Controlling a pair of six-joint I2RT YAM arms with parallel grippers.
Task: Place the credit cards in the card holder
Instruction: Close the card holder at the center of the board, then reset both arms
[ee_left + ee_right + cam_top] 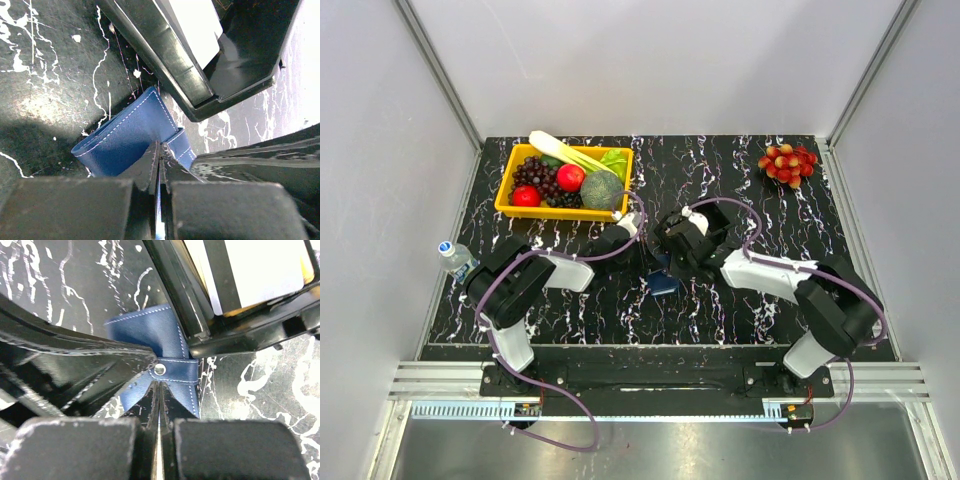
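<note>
The dark-blue card holder (663,283) lies mid-table between my two grippers. In the left wrist view its panel (127,137) rises to my left gripper (160,150), whose jaws are closed on its edge. In the right wrist view my right gripper (160,386) is closed at the holder's (145,332) snap strap (175,371). A black tray (165,55) stands just behind the holder and holds a white card (192,25). The right wrist view shows the tray (177,300) with a white card (265,270) and a tan edge beneath. From above, both grippers (652,262) (670,266) meet over the holder.
A yellow bin (506,208) of fruit and vegetables stands at the back left. A bunch of red grapes (788,163) lies at the back right. A water bottle (455,256) stands at the table's left edge. The two wrists crowd each other closely.
</note>
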